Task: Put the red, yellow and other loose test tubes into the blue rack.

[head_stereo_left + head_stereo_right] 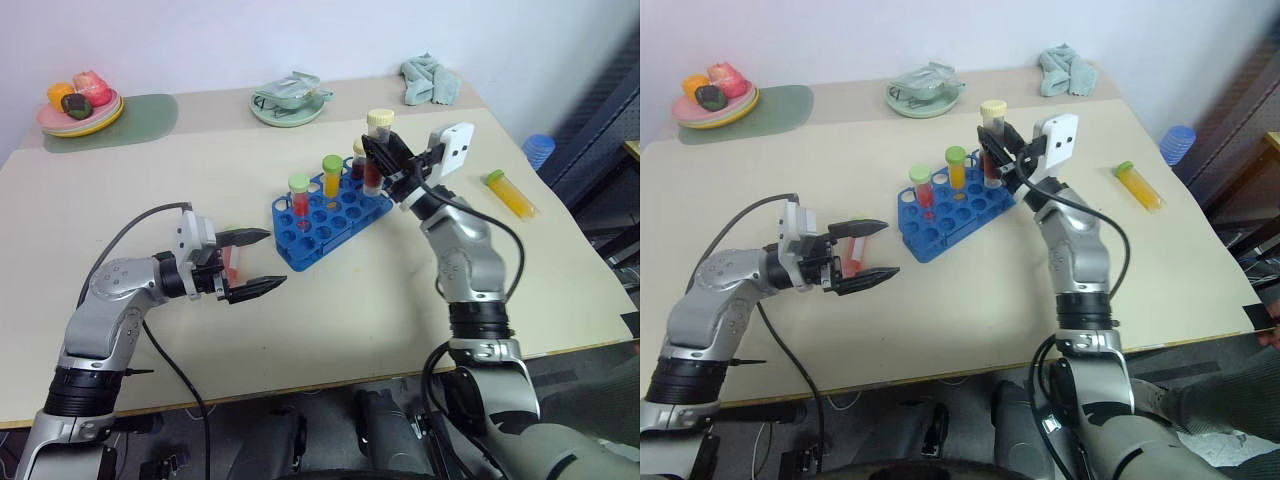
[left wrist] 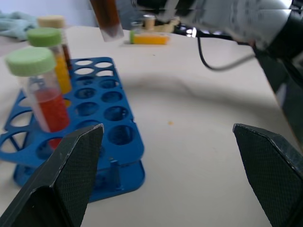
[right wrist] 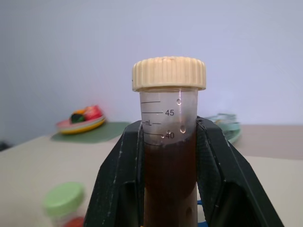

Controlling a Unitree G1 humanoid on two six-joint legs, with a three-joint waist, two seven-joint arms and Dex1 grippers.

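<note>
The blue rack (image 1: 335, 212) stands mid-table holding a red tube with a green cap (image 1: 299, 198), a yellow tube with a green cap (image 1: 331, 178) and a dark tube (image 1: 358, 160) behind them. My right gripper (image 1: 374, 152) is shut on a brown tube with a cream cap (image 3: 169, 142), upright above the rack's far right end. My left gripper (image 1: 275, 259) hangs open to the left of the rack. A red loose tube (image 1: 232, 264) lies on the table seen between its fingers, partly hidden. A yellow loose tube (image 1: 511, 194) lies far right.
A plate of toy fruit (image 1: 80, 108) on a green mat (image 1: 140, 118) sits at the back left. At the back middle is a green dish (image 1: 289, 100), and a teal cloth (image 1: 428, 80) lies back right. The table's right edge runs close to the yellow tube.
</note>
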